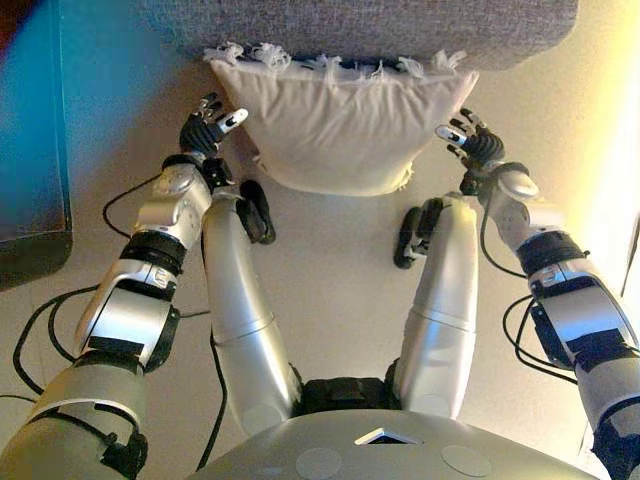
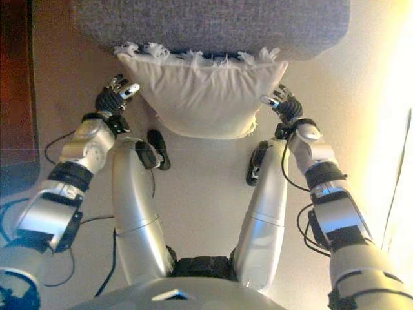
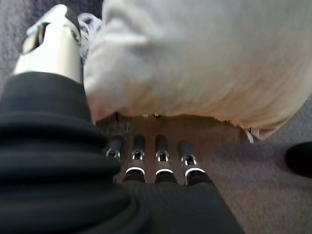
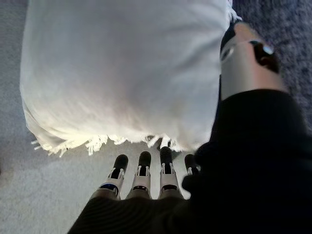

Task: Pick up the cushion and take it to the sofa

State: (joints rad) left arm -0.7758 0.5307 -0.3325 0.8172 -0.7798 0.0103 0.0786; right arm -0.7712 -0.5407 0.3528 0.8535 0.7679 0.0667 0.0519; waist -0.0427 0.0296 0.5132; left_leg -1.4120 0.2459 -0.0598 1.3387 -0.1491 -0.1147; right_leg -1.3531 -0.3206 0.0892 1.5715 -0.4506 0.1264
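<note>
The cream cushion (image 1: pixel 340 125) leans against the grey sofa (image 1: pixel 380 25). The left hand (image 1: pixel 207 125) and right hand (image 1: pixel 470 140) flank it, fingers spread straight, holding nothing.

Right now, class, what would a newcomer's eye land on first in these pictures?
The cream fringed cushion at top centre, its far edge against the grey sofa. The left hand and right hand flank its two sides with fingers open, beside it rather than curled round it.
</note>
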